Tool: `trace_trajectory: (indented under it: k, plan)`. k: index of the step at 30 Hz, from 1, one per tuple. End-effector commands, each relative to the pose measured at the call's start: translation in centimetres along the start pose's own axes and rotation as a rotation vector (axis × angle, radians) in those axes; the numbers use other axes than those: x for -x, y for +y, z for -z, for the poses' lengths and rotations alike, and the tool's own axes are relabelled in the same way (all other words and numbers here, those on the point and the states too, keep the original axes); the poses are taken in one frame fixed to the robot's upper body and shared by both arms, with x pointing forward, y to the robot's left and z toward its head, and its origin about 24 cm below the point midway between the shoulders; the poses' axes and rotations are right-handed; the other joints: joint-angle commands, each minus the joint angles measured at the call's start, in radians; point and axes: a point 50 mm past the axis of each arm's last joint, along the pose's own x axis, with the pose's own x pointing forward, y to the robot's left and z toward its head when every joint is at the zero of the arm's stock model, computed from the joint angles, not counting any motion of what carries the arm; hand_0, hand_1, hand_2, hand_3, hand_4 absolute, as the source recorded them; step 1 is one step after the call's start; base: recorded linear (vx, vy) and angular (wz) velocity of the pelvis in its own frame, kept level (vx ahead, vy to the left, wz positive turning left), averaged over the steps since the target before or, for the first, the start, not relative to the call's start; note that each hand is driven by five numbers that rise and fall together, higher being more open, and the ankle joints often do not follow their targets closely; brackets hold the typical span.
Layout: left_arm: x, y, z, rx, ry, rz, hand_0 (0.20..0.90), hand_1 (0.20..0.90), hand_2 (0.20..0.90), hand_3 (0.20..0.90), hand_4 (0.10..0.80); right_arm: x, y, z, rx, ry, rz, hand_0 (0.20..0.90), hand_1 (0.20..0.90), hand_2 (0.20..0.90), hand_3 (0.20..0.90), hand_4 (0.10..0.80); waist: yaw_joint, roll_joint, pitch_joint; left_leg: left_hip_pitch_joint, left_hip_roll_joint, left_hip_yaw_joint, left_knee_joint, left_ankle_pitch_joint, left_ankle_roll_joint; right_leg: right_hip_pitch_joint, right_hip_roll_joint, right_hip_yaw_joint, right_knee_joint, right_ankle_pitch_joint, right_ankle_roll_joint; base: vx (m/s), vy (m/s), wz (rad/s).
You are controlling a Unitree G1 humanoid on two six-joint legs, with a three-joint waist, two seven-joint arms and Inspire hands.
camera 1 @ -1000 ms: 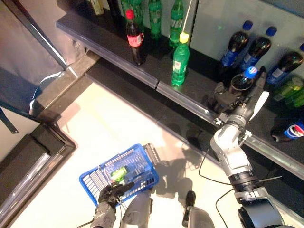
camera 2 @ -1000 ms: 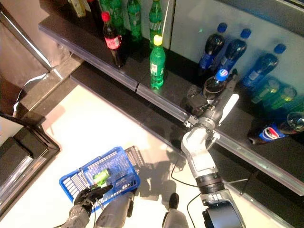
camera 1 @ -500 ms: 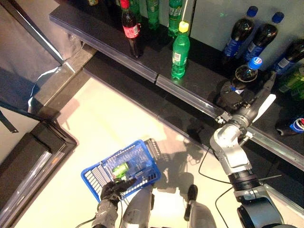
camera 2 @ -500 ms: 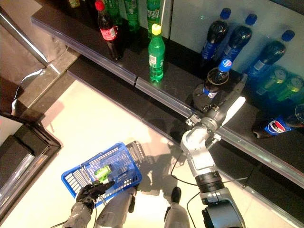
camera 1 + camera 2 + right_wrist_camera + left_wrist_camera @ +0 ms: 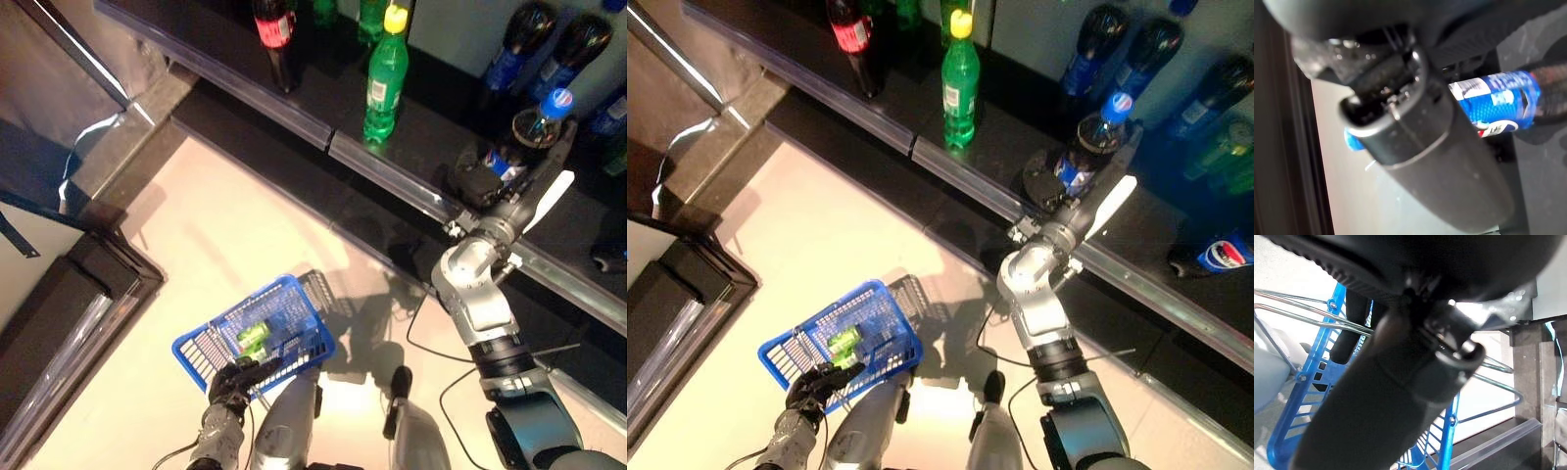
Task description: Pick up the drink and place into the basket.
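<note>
A dark cola bottle [image 5: 529, 132] with a blue cap and blue label stands tilted on the black shelf [image 5: 323, 147]. My right hand [image 5: 477, 183] is at its lower part with the fingers open round it. The bottle's label also shows past the thumb in the right wrist view [image 5: 1498, 98]. My left hand [image 5: 235, 380] is shut on the thin wire handles [image 5: 1312, 323] of the blue basket [image 5: 230, 311], which hangs low at the left. A green can [image 5: 252, 336] lies inside the basket.
A green bottle [image 5: 384, 73] with a yellow cap and a red-capped cola bottle [image 5: 274, 39] stand on the shelf to the left. More blue-capped bottles [image 5: 509, 49] stand behind. One bottle [image 5: 1215, 257] stands upright at the right. A dark low ledge [image 5: 78, 294] runs along the left.
The camera has shifted, so the shelf sits higher in the view. My right hand stays round the blue-capped bottle. The blue basket hangs as before.
</note>
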Motion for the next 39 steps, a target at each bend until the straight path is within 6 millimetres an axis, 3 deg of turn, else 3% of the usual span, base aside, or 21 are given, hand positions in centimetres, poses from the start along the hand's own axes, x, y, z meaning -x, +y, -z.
trace_trajectory:
  k: [1, 9, 24, 39]
  plan:
    - [1.5, 0.4, 3.0, -0.014, 0.063, 0.02, 0.3, 0.3, 0.3, 0.2, 0.1, -2.2, 0.7, -5.6, -0.142, -0.205, 0.018, 0.9, 0.9, 0.9, 0.9, 0.8, 0.005, -0.002, -0.011, -0.051, -0.022, -0.041, 0.127, -0.062, 0.008, -0.043, -0.02, -0.038, 0.046, 0.05, -0.103, -0.019, 0.043, -0.04]
    - [1.2, -0.7, 2.4, 0.014, 0.042, 0.051, 0.3, 0.3, 0.3, 0.2, 0.1, -2.8, 1.3, -7.1, -0.17, -0.223, 0.047, 0.9, 0.9, 0.9, 0.9, 0.8, -0.006, 0.02, 0.04, -0.098, -0.035, -0.025, 0.147, -0.054, 0.019, -0.113, -0.02, -0.013, 0.084, 0.057, -0.104, -0.02, 0.041, -0.06]
    - [1.3, -1.4, 2.1, 0.047, 0.033, 0.074, 0.3, 0.3, 0.3, 0.2, 0.1, -3.7, 1.7, -8.3, -0.165, -0.245, 0.039, 0.9, 0.9, 0.9, 0.9, 0.8, -0.006, 0.036, 0.041, -0.155, -0.044, -0.011, 0.162, -0.05, 0.027, -0.191, -0.012, 0.007, 0.122, 0.054, -0.106, 0.003, 0.011, -0.04]
    - [1.1, -1.3, 1.6, 0.029, 0.039, 0.095, 0.3, 0.3, 0.3, 0.2, 0.1, -5.5, 2.5, -11.2, -0.169, -0.307, 0.038, 0.9, 0.9, 0.9, 0.9, 0.8, 0.01, 0.046, 0.041, -0.188, -0.058, -0.013, 0.186, -0.054, 0.036, -0.234, -0.017, 0.018, 0.149, 0.055, -0.103, 0.0, 0.0, 0.0]
